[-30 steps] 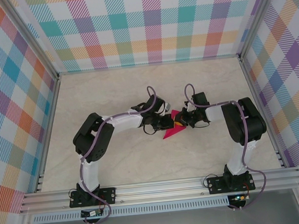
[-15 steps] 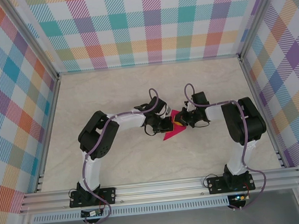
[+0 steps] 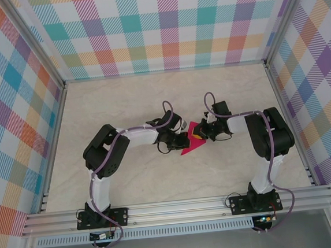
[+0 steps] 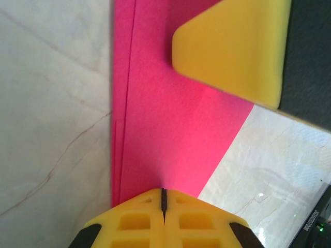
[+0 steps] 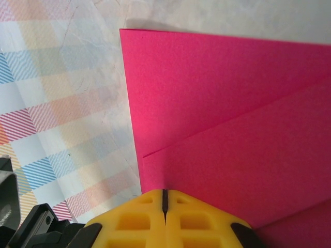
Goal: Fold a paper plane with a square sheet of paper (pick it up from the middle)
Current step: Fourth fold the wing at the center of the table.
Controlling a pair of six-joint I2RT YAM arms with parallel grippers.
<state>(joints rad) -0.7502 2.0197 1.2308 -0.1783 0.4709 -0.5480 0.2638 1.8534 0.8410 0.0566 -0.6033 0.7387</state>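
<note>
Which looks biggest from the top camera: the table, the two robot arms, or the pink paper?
Largest: the table.
Next: the left arm and the right arm, which look about alike, so they stay unranked.
Smallest: the pink paper, partly covered by the arms.

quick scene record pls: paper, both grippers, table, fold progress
paper: magenta, partly folded with overlapping flaps, flat on the table
left gripper: shut, tips over the paper's left side
right gripper: shut, tips over the paper's right side
table: pale marble-look surface
fold progress: not yet a plane shape
</note>
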